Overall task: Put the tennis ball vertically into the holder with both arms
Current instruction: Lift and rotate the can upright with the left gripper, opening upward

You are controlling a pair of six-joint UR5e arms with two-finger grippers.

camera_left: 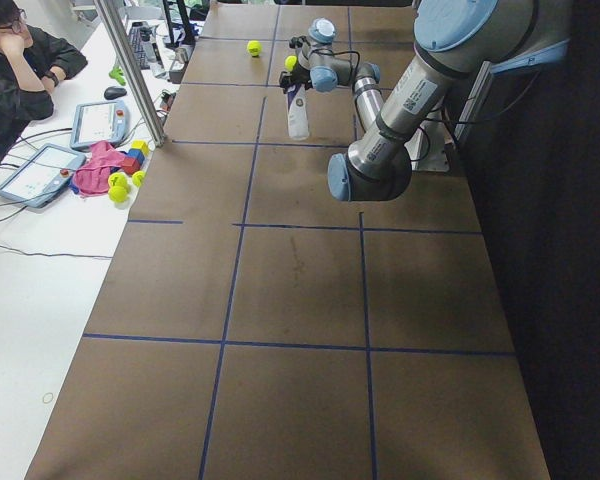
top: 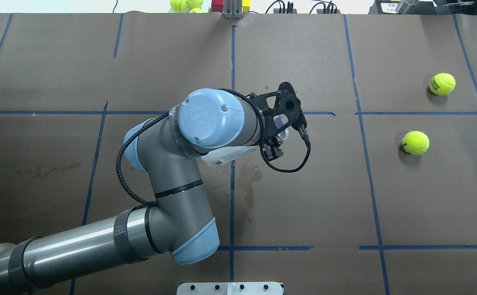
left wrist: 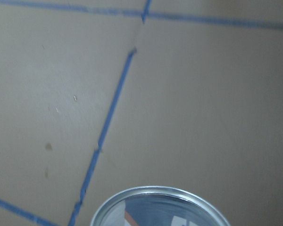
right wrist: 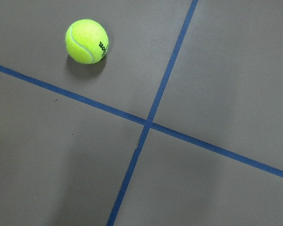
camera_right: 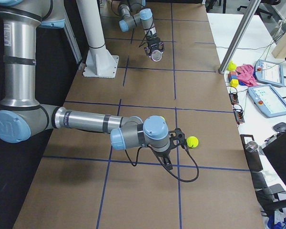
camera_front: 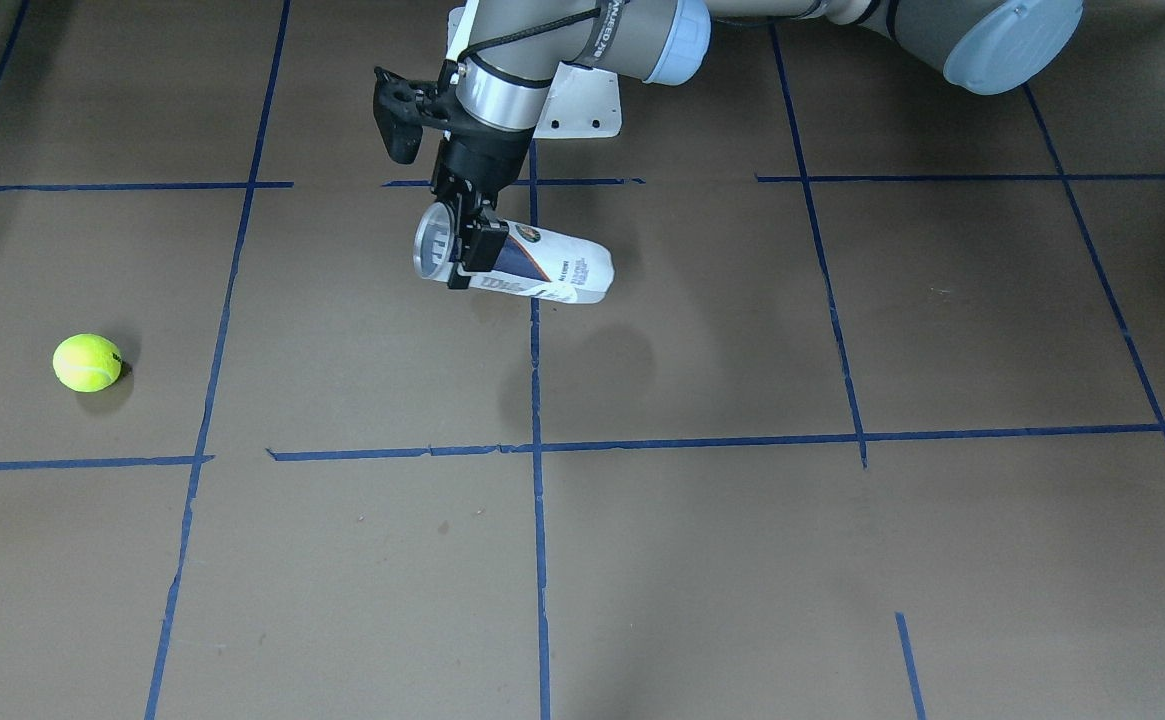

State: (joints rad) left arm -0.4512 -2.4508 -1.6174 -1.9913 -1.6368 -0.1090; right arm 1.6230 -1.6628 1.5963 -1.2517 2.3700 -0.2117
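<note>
We see the left gripper (camera_front: 467, 247) pinching the holder (camera_front: 552, 268) just behind its metal rim (camera_front: 434, 240), raised clear of the table (camera_front: 842, 560). The tube lies roughly level, not upright. Its long axis runs along the table, with the open mouth toward the robot's right. The right gripper (camera_right: 169, 161) hangs near a tennis ball (camera_right: 192, 141). Its fingers are spread.

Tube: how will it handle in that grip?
Probably light: the tube looks empty through its open rim. Smooth plastic, so likely squeezable. The left end effector holds it near one end only, so it may pivot or slip.
</note>
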